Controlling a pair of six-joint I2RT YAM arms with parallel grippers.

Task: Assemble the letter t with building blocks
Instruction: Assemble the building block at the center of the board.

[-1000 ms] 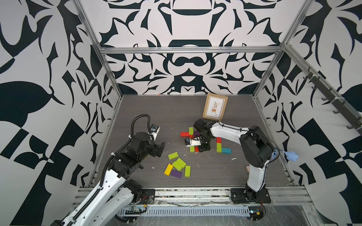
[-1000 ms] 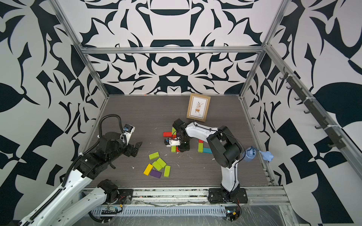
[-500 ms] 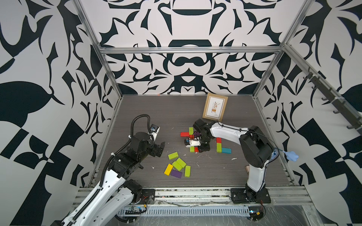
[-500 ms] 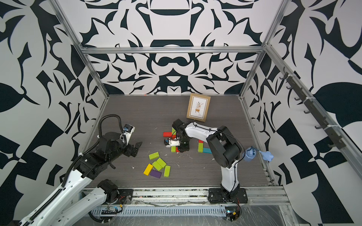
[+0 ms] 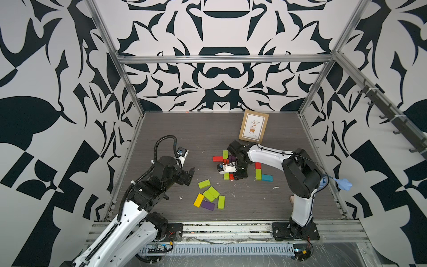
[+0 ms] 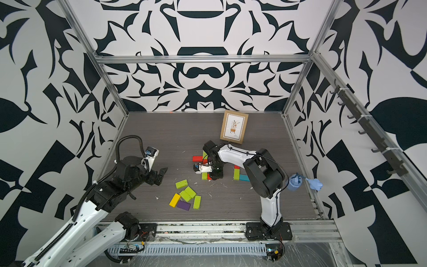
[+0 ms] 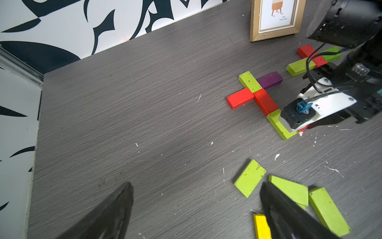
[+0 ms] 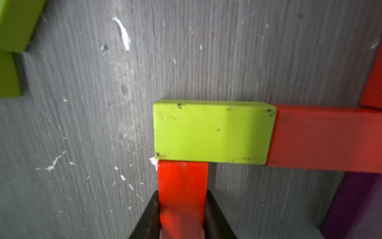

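Observation:
The building blocks form a cross on the grey floor: a lime green block [image 7: 250, 81], a red block [image 7: 265, 102] and a second lime green block [image 8: 213, 131] in a line, with a red arm [image 7: 239, 100] and a purple arm [image 7: 269, 79]. My right gripper [image 8: 183, 198] is shut on another red block [image 8: 183, 182], whose end touches the side of that second green block at the line's near end. My left gripper [image 7: 196, 186] hangs open and empty beside a loose pile of green [image 5: 204, 184], yellow [image 5: 198, 200] and purple [image 5: 207, 205] blocks.
A red [image 5: 258, 165], green [image 5: 258, 174] and teal [image 5: 266, 177] group lies right of the cross. A gold picture frame [image 5: 253, 126] stands at the back. A blue object [image 5: 344, 184] hangs by the right rail. White scraps dot the floor.

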